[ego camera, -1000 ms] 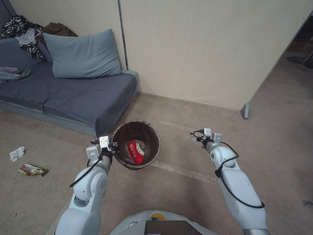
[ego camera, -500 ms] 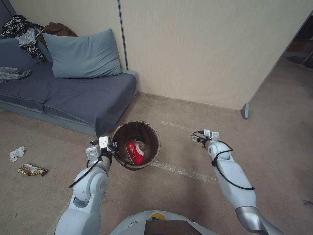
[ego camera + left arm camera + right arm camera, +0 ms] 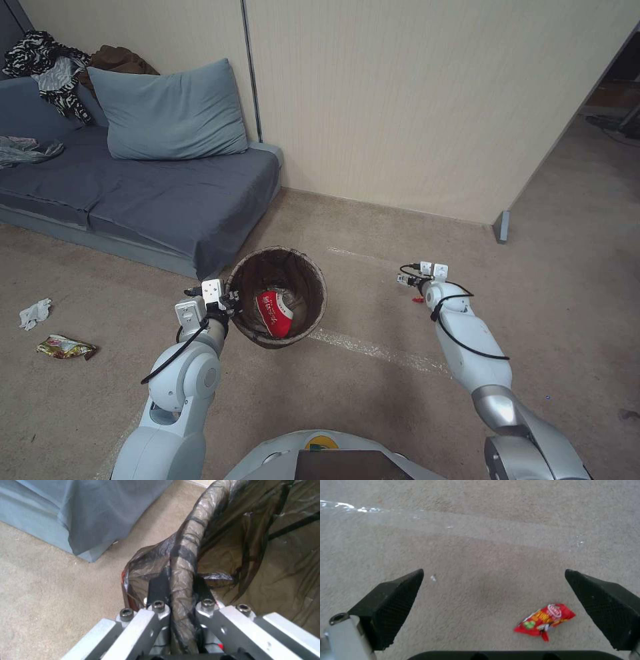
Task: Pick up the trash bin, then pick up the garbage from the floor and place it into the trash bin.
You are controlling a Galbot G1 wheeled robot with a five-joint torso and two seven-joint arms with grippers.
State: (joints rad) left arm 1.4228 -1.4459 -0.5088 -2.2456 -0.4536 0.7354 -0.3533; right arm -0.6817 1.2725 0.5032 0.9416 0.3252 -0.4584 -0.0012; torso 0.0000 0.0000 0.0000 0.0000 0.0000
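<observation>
Red snack wrapper lies beneath the wide-spread right gripper.

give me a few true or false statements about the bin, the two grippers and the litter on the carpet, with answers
1. The left gripper is clamped on the bag-covered rim of the trash bin. True.
2. The right gripper is shut on a red snack packet. False: its fingers are spread wide, and the packet lies on the carpet between them.
3. A red-and-white crushed cup lies inside the bin. True.
4. The bin stands on the sofa. False: it is off the sofa, beside its corner and over the carpet.
5. A white tissue and a yellow wrapper lie on the carpet on the robot's left. True.
</observation>
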